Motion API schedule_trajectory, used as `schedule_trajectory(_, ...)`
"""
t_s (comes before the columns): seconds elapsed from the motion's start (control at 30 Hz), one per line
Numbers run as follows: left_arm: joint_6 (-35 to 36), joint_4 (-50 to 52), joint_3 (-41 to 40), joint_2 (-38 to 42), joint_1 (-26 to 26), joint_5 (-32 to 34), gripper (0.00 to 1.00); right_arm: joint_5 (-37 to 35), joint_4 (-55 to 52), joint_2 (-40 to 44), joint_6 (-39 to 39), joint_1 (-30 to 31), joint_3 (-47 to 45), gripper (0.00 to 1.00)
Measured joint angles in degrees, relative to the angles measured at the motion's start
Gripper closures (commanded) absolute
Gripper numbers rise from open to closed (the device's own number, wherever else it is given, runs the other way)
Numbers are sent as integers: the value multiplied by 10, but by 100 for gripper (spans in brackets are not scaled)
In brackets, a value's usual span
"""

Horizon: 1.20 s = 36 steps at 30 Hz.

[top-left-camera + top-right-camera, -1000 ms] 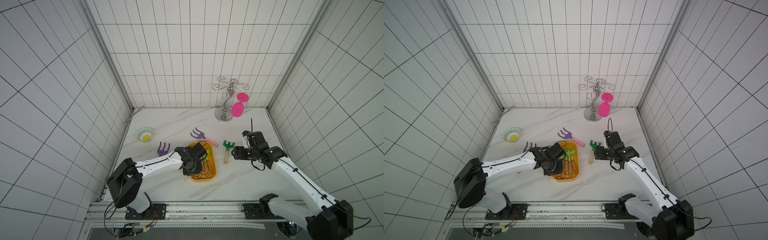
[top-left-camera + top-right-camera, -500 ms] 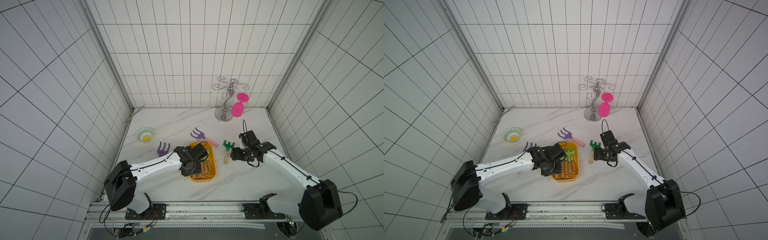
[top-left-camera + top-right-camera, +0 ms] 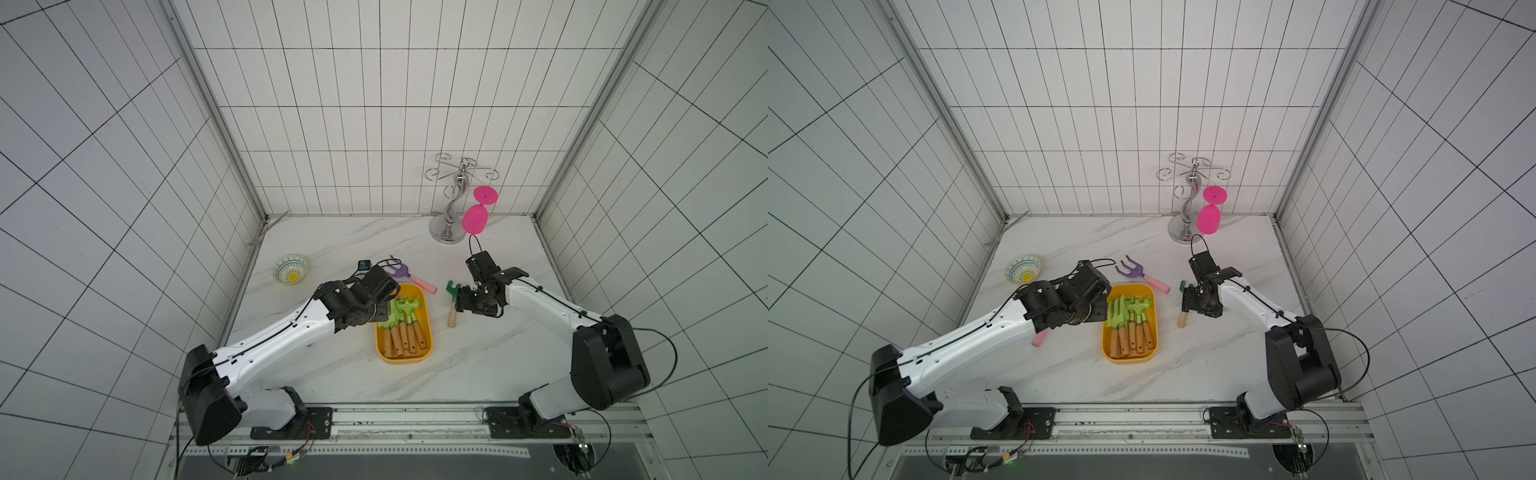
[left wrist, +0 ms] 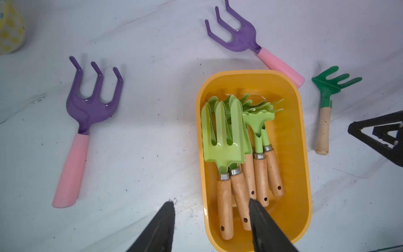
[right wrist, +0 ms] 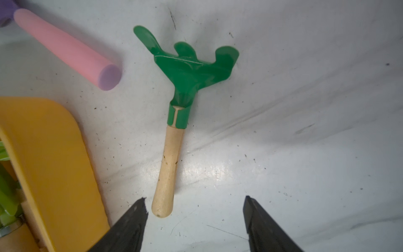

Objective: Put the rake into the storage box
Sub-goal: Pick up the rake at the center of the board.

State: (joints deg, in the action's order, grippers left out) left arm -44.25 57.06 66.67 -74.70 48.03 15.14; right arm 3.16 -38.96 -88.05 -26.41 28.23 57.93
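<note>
Rake [image 5: 170,152] lying flat on worktop [image 5: 283,131], just right of storage box [image 3: 405,360], not yet gripped. Approach step judged in hand: right jaws held wide, empty, above handle end. Left jaws parted, empty, over box. Next: descent and closure on handle needed.

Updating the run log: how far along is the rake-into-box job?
Done: several light green tools already lie in the yellow box.
In hand: nothing. The left gripper is open over the box's handle end. The right gripper is open by the handle end of the dark green rake, which lies on the table beside the box.
Left: grasp that rake and put it in. Two purple forks also lie outside.
</note>
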Motion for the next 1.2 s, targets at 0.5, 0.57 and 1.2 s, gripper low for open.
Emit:
schedule_trajectory(0.5,77,-83,-82,98,-29,3,37,-26,27,-141,-30,19,59,38)
schedule_trajectory(0.57,80,-84,-87,104,-31,3,37,-31,24,-154,-30,22,66,45)
schedule_trajectory(1.2,92,-100,-115,118,-32,-21,37,-84,15,-177,-16,40,91,92)
